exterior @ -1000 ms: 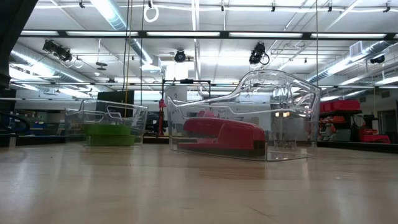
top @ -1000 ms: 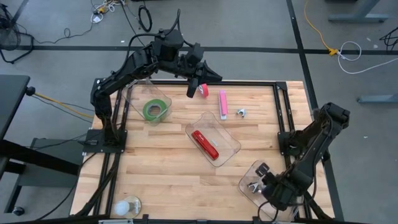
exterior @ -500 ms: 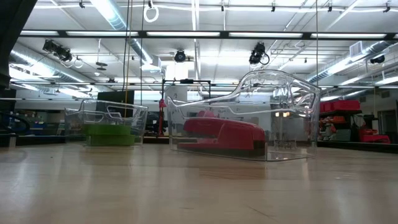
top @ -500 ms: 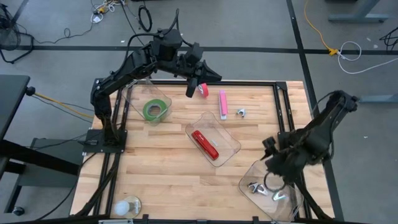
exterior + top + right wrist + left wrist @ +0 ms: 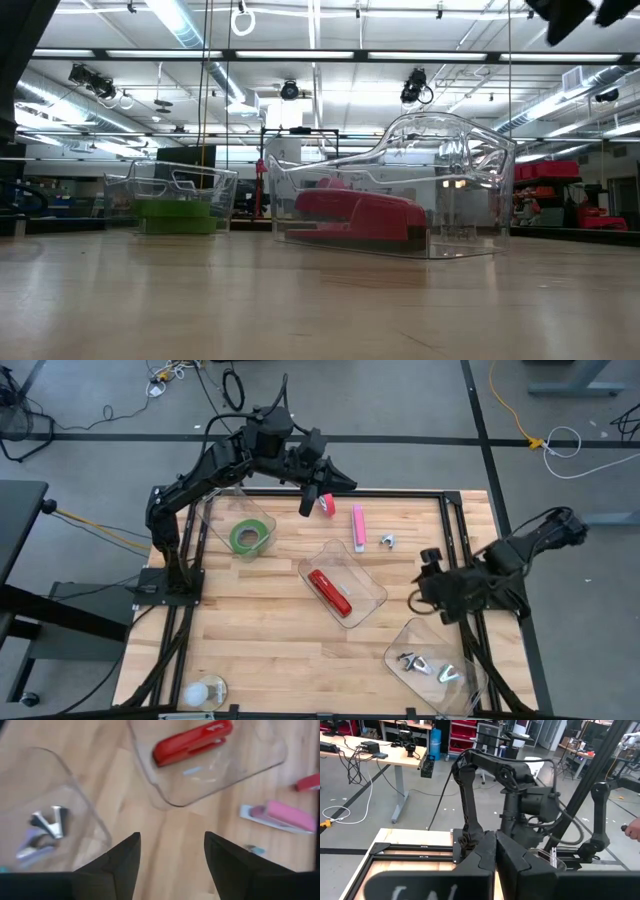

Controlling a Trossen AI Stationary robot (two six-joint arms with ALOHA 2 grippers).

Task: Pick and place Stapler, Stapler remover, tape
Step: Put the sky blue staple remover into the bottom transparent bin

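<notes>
A red stapler (image 5: 330,592) lies in a clear tray (image 5: 372,588) at the table's middle; it also shows in the low view (image 5: 360,215) and the right wrist view (image 5: 192,741). A green tape roll (image 5: 247,536) lies in a clear bin at the far left. Metal staple removers (image 5: 425,664) lie in a clear bin (image 5: 400,645) at the near right. My right gripper (image 5: 418,586) is open and empty above the table between that bin and the stapler tray; its fingers show in its wrist view (image 5: 172,855). My left gripper (image 5: 309,502) is shut over the far edge.
A pink stapler (image 5: 358,526), a small red item (image 5: 327,506) and a small metal piece (image 5: 387,541) lie loose at the far middle. A round pale object (image 5: 203,692) sits at the near left. A person's hand (image 5: 632,827) shows beyond the table.
My right gripper has risen out of the near-right bin and gone toward the far edge, now above bare table beside the stapler tray. The staple removers stay in the bin. Part of the right arm now shows at the low view's top right.
</notes>
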